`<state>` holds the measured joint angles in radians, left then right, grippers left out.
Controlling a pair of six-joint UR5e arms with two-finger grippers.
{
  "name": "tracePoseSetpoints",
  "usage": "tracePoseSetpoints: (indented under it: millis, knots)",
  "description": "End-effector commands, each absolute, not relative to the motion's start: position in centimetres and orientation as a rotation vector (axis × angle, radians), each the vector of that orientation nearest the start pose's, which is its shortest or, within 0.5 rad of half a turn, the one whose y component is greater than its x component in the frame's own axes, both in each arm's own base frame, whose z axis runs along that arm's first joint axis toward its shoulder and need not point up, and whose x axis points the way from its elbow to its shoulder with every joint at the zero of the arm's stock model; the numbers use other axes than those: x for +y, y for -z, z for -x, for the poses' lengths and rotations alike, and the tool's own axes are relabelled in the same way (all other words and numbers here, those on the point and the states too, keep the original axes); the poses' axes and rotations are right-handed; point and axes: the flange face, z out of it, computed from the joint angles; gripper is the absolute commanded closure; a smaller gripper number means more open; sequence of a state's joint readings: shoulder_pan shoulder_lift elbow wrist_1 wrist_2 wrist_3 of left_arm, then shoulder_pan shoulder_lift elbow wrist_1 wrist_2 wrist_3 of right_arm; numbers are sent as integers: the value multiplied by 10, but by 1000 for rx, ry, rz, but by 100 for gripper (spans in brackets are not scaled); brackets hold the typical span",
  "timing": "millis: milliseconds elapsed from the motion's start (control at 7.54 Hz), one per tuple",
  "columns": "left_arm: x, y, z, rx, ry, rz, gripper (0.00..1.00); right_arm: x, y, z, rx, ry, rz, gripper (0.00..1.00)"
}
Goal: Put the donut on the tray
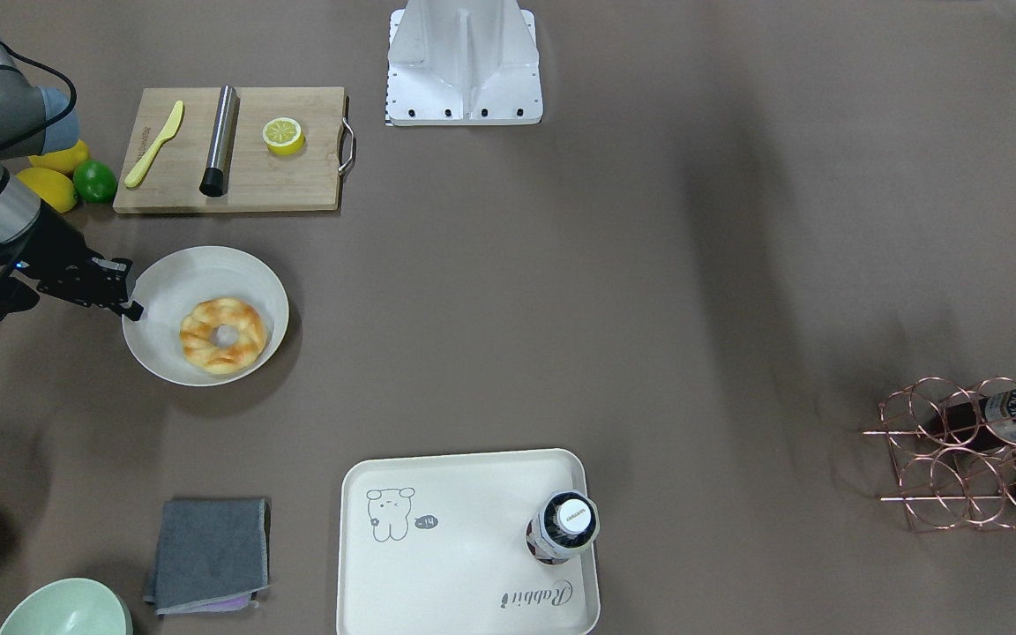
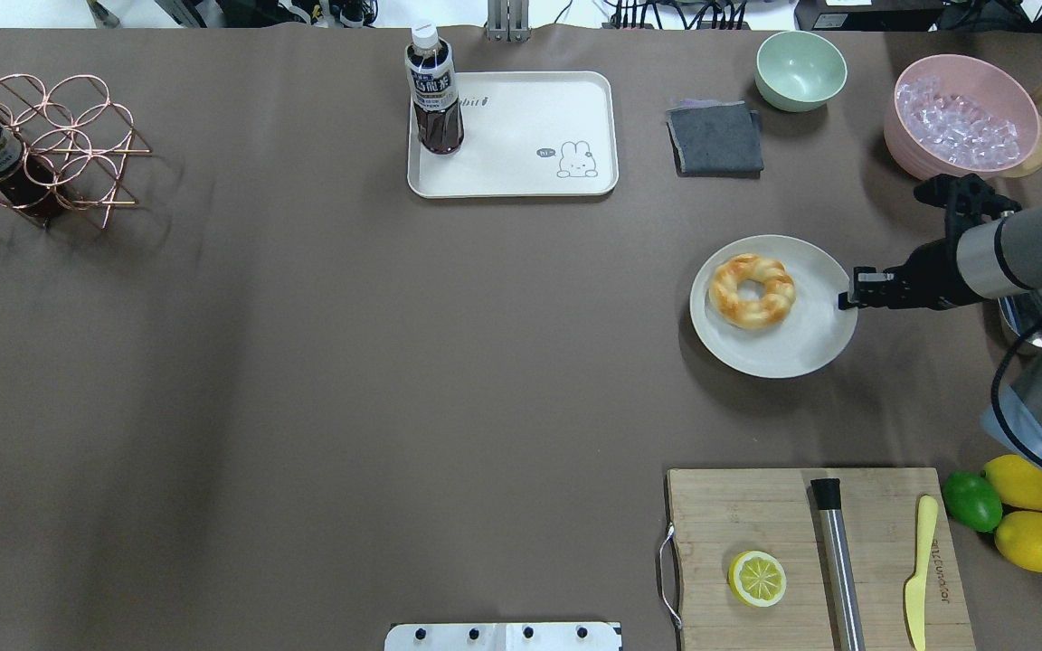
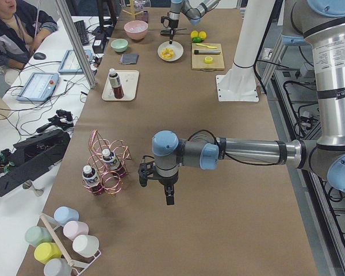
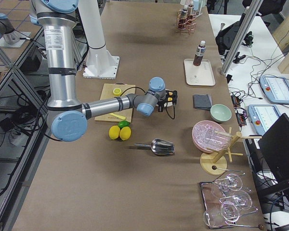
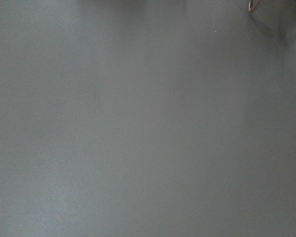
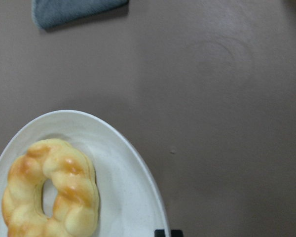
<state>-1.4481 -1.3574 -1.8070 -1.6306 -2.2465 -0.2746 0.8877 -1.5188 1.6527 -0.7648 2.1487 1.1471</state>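
The donut (image 1: 223,335) is a twisted golden-brown ring lying on a round off-white plate (image 1: 171,280); it also shows in the overhead view (image 2: 752,289) and the right wrist view (image 6: 52,195). The cream tray (image 1: 437,564) (image 2: 521,136) lies apart from the plate, with a dark drink bottle (image 1: 563,527) standing on one corner. My right gripper (image 1: 124,291) (image 2: 851,294) grips the plate's rim beside the donut, the rim pinched between its fingertips. My left gripper (image 3: 167,195) hangs over bare table far from the donut; I cannot tell whether it is open or shut.
A wooden cutting board (image 2: 756,506) carries a halved lemon (image 2: 757,579), a steel rod and a yellow knife. Two lemons and a lime (image 2: 971,500) lie beside it. A grey cloth (image 2: 715,136), green bowl (image 2: 800,68), pink ice bowl (image 2: 960,127) and copper bottle rack (image 2: 42,149) stand around.
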Motion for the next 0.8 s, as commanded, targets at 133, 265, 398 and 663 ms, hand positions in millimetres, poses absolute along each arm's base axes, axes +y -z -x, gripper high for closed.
tracePoseSetpoints:
  millis: [133, 265, 398, 663]
  knots:
    - [-414, -638, 20, 679, 118, 55, 2, -540, -375, 337, -1097, -342, -56, 100]
    - [-415, -637, 18, 679, 113, 55, 2, -549, -357, 343, -1118, -406, -40, 100]
    - [-416, -636, 18, 679, 112, 54, 2, -556, -344, 352, -1132, -488, -1, 100]
    - [-416, -636, 17, 679, 111, 56, 2, -582, -318, 388, -1130, -633, 26, 100]
